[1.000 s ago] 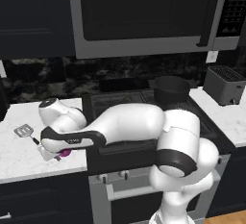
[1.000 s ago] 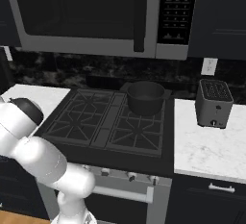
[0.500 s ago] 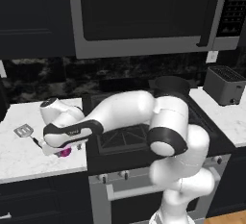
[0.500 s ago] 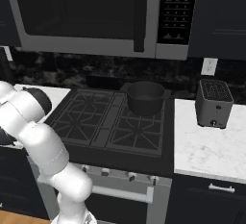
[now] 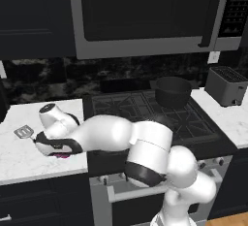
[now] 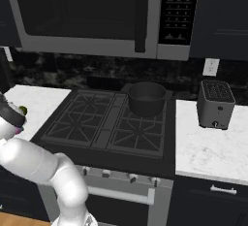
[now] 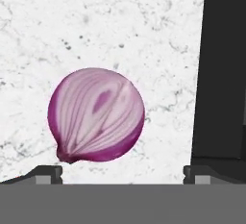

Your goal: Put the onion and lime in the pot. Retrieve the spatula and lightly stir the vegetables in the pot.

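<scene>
The purple onion (image 7: 96, 115) lies on the white marble counter (image 7: 120, 21), ahead of the two wide-apart fingertips (image 7: 45, 172) of my open gripper (image 7: 122, 170), closer to the left tip and not visibly touched. In the left base view the hand (image 5: 54, 145) hangs low over the counter, and a sliver of the onion (image 5: 62, 155) shows beneath it. The spatula (image 5: 24, 133) rests just left of the hand. The lime (image 6: 23, 109) peeks out beside my arm. The dark pot (image 5: 173, 90) stands on the back right burner, also seen as the pot (image 6: 147, 98).
The black stove (image 5: 145, 108) lies between the counter and the pot; its dark edge (image 7: 221, 74) runs just right of the onion. A toaster (image 6: 215, 103) stands on the right counter. A microwave (image 5: 145, 11) hangs above the stove.
The arm's elbow and upper links have swung left and lower. The hand has stayed low over the onion, which has not moved.
</scene>
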Available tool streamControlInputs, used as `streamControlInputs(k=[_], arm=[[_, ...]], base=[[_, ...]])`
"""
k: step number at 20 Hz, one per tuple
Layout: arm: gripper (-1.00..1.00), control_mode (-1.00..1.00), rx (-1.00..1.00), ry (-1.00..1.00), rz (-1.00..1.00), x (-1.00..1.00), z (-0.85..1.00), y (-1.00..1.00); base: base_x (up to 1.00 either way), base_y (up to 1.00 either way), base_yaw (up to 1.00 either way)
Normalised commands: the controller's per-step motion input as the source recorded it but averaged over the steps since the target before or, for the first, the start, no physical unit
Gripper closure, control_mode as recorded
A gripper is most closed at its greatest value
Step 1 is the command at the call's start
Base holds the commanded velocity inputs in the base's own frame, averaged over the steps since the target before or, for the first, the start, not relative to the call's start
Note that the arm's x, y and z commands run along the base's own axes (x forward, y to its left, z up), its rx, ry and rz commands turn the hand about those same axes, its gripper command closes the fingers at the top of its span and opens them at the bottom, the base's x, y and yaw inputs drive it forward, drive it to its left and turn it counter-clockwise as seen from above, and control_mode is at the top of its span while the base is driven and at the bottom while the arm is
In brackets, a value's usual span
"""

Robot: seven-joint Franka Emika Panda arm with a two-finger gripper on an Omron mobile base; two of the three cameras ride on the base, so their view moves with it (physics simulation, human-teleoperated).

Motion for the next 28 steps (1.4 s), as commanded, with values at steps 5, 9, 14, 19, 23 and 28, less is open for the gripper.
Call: streamControlInputs(k=[5, 9, 14, 19, 23, 28], arm=[[-1.00, -1.00, 0.01, -0.05, 0.00, 0.25, -0.23, 0.01], [-1.00, -1.00, 0.06, 0.00, -0.01, 0.06, -0.34, 0.00], [-1.00, -1.00, 0.10, 0.00, 0.00, 0.04, -0.35, 0.00], [1.00, -1.00, 0.03, -0.03, 0.00, 0.00, -0.22, 0.00], [1.00, -1.00, 0.00, -0.16, 0.00, -0.02, -0.01, -0.10], [1.00, -1.00, 0.00, -0.30, 0.00, -0.23, 0.60, -0.58]], base=[[0.00, 0.00, 0.00], [0.00, 0.00, 0.00], [0.00, 0.00, 0.00], [0.00, 0.00, 0.00], [0.00, 0.00, 0.00], [0.00, 0.00, 0.00]])
